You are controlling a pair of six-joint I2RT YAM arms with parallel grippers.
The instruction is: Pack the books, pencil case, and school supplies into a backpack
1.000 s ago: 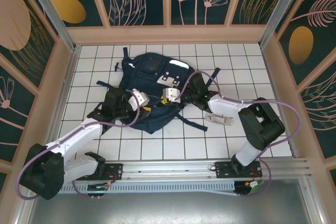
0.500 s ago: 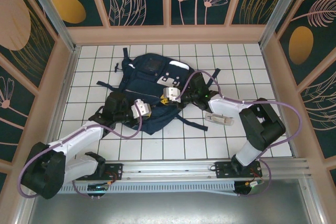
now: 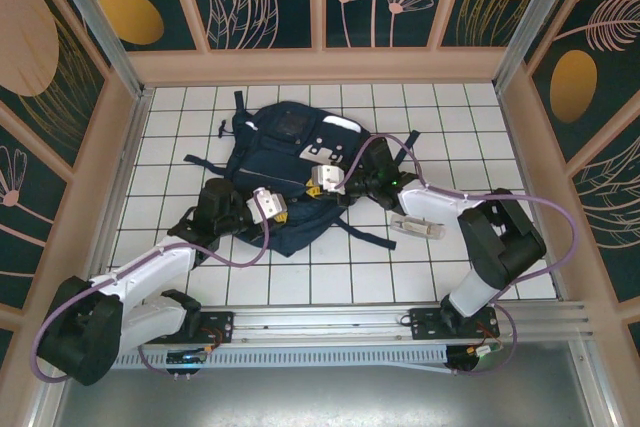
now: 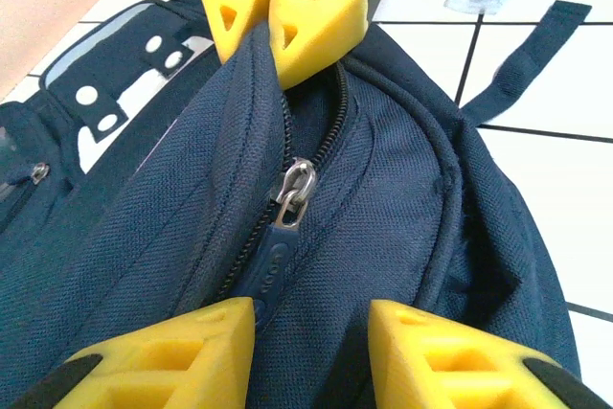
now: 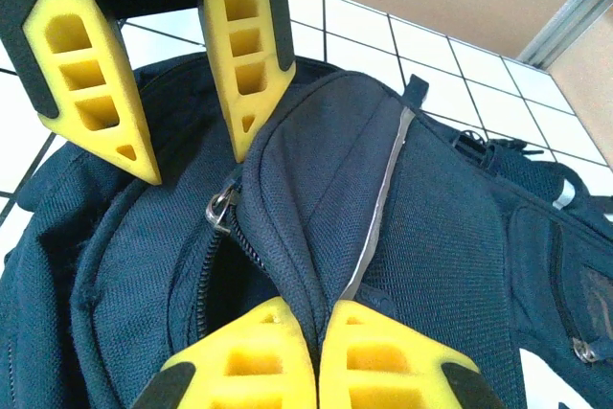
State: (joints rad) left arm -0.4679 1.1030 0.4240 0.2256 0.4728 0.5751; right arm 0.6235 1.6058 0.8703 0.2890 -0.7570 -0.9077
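Nearest me, a pale slim piece lies on the white tiled table, toward its right edge and apart from the backpack. My left gripper hangs partly open over the backpack's near end, one finger on either side of the zipper pull, gripping nothing. Just beyond it, my right gripper is pinched tight on a fold of the backpack's fabric beside the zipper. The backpack lies flat mid-table, reaching toward the far edge.
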